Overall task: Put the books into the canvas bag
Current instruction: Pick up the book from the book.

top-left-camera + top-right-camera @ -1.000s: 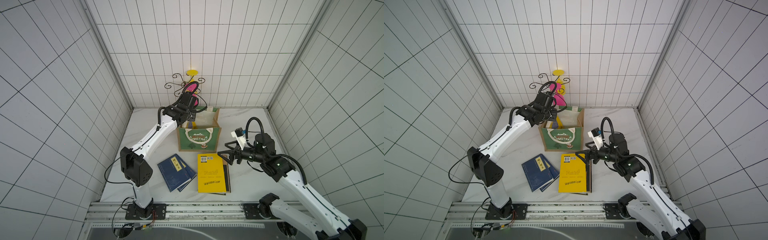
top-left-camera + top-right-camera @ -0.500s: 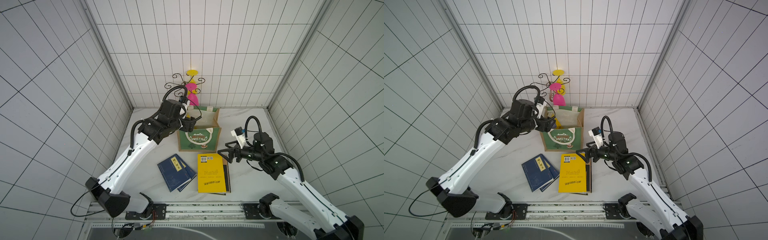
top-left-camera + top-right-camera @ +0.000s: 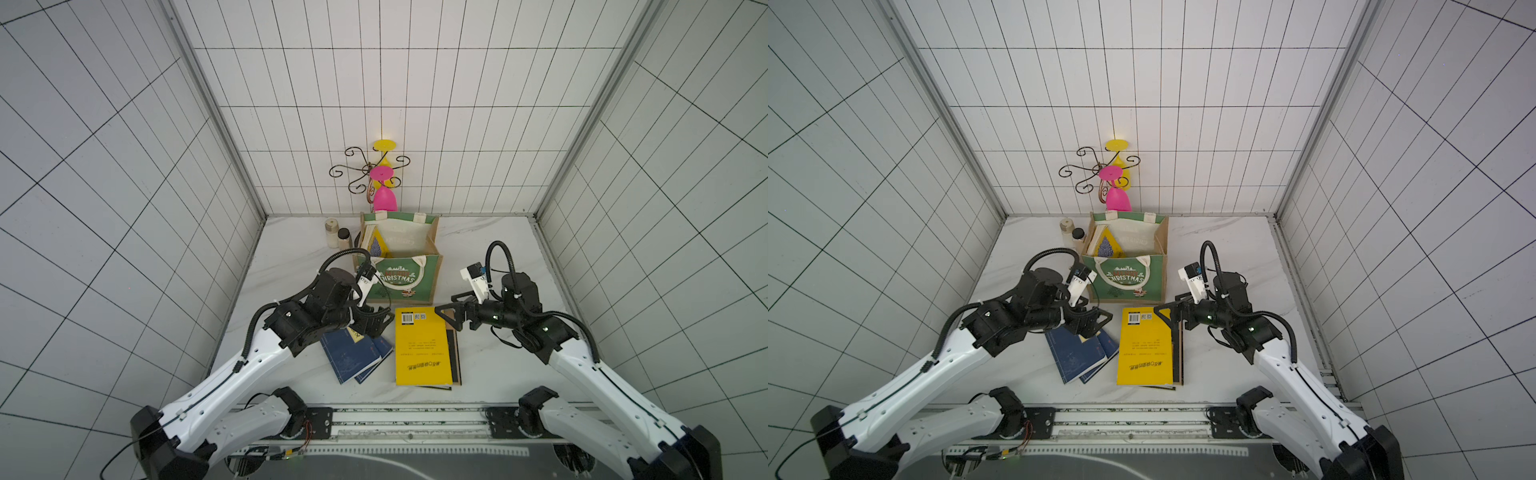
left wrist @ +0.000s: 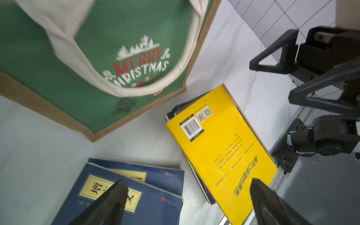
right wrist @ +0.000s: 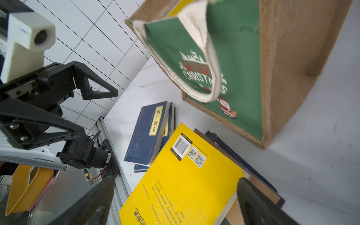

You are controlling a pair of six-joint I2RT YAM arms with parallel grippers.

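The left gripper (image 3: 376, 326) is held wide open, empty, above the navy books (image 3: 353, 359); the right gripper (image 3: 451, 309), equally open, over a corner of the yellow book (image 3: 422, 353). A single top book should be pinched at its edge. Just behind, "MERRY CHRISTMAS" is printed on the canvas bag (image 3: 399, 278).

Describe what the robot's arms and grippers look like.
Both arms, left and right, have white shells with black joints. A black ribbed cable loops over each wrist, beside a white camera block. The left gripper and right gripper are black, with hollow triangular fingers.
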